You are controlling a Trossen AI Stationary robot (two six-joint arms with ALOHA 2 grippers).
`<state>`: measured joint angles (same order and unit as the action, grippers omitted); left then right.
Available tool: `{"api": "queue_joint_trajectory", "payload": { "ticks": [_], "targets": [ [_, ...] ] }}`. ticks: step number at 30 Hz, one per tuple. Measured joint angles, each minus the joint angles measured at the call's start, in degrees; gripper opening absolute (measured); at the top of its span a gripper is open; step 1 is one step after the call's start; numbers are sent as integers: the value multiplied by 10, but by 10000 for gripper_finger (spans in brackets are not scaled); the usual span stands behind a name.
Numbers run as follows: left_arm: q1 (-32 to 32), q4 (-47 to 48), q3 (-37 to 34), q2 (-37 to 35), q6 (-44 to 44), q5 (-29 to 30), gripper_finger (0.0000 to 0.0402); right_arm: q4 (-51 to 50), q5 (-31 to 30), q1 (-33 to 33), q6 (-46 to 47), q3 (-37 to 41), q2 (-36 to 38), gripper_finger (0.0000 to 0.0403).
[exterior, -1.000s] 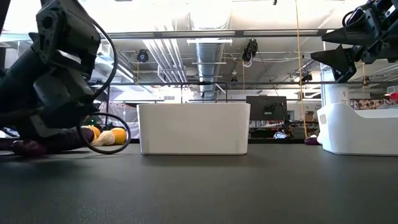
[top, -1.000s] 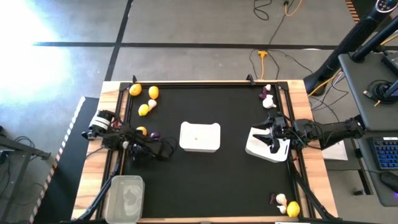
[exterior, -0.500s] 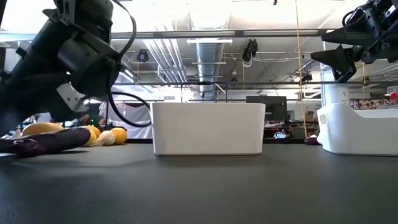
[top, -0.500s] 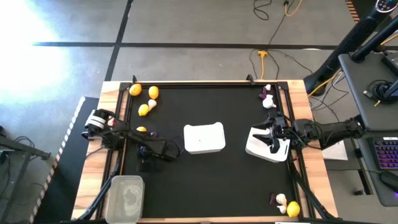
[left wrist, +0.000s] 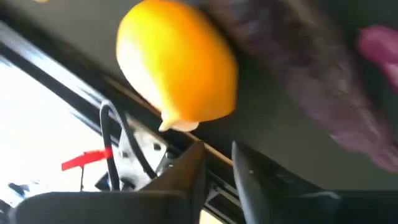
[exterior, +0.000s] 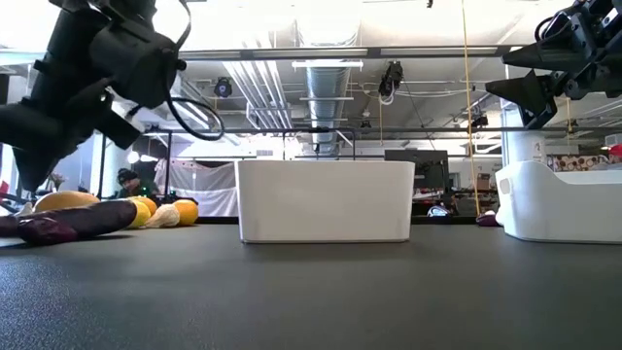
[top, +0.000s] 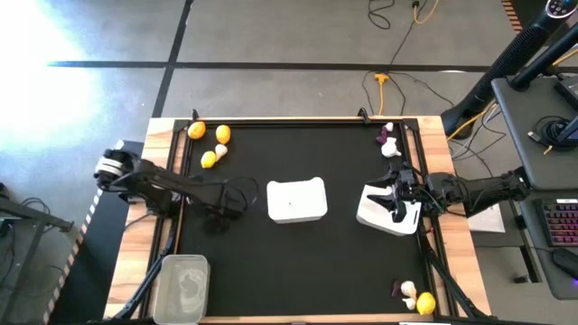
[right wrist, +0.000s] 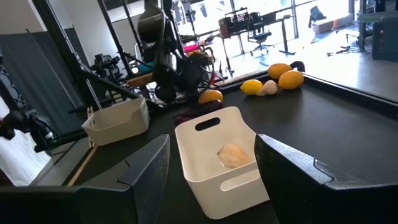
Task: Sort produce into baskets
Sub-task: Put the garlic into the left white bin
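Note:
My left gripper (top: 215, 200) hangs partly open and empty just above a yellow-orange lemon (left wrist: 177, 68) and a dark purple vegetable (left wrist: 311, 81), which lie side by side on the black mat near the left edge (exterior: 63, 201) (exterior: 68, 222). My right gripper (right wrist: 217, 168) is open above the right white tray (top: 384, 215). A second white tray (top: 296, 199) stands at the middle of the mat and holds one garlic bulb. The clear tub (top: 183, 287) stands at the near left corner.
Three lemons and a garlic bulb (top: 209, 144) lie at the far left. Garlic and a purple piece (top: 389, 144) lie at the far right. A purple piece, a garlic and a lemon (top: 414, 294) lie at the near right. Raised rails edge the mat.
My left gripper has risen from the table beside the lemon and the purple vegetable, which stay lying on the mat. The middle white tray has slid a little toward the table's right edge. My right gripper has kept still.

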<state>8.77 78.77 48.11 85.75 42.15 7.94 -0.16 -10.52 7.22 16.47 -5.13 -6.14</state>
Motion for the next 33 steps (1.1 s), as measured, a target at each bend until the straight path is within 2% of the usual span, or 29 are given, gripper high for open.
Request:
{"api": "queue_joint_trajectory", "payload": {
  "ticks": [5,9,20,27,33],
  "targets": [
    [-42,0,-31,-38,40,0,132,0,0,0,0,0,0,228],
    [-76,-27,-37,-52,-10,-6,157,0,0,0,0,0,0,228],
    [-187,-24,-40,-26,-144,-13,160,0,0,0,0,0,0,228],
    [-223,-26,-45,17,-229,-14,160,0,0,0,0,0,0,228],
    [-237,-30,-66,47,-264,-14,160,0,0,0,0,0,0,228]
  ]
}}
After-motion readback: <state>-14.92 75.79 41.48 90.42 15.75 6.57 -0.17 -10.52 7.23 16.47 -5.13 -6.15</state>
